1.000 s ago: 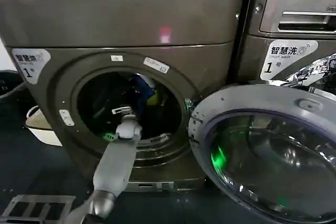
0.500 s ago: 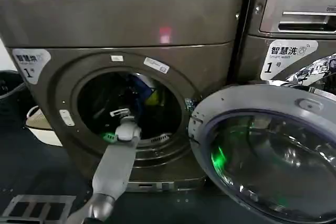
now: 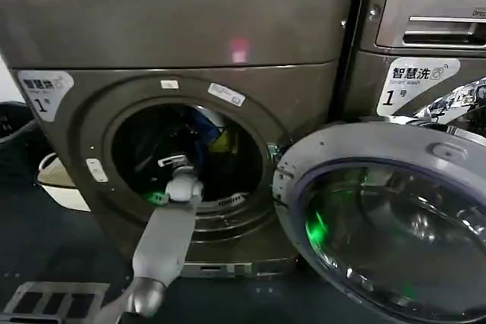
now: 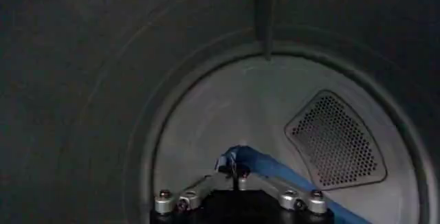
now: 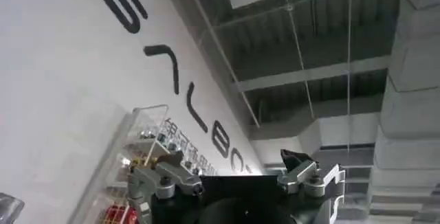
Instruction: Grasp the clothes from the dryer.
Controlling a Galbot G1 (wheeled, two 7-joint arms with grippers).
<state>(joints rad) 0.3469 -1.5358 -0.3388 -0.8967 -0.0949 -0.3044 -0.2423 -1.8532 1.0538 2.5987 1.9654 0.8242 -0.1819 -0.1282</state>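
Note:
The dryer [image 3: 190,28] stands with its round door [image 3: 380,218] swung open to the right. Inside the drum lie the clothes: a navy-blue garment [image 3: 203,128] and a yellow-green one [image 3: 222,142] at the back right. My left gripper [image 3: 173,162] reaches through the porthole. In the left wrist view the left gripper [image 4: 236,170] is shut on a fold of the blue garment [image 4: 289,177], which trails off across the drum's pale back wall. My right gripper [image 5: 232,163] is open, holds nothing and points up toward a ceiling.
A similar machine with an LG logo [image 3: 425,28] stands to the right. The open door fills the lower right. A white basket [image 3: 57,184] sits on the floor at the left. A perforated vent [image 4: 333,139] is set in the drum's back wall.
My left arm has drifted slightly left and back toward the porthole. The blue garment in the drum looks about the same as before.

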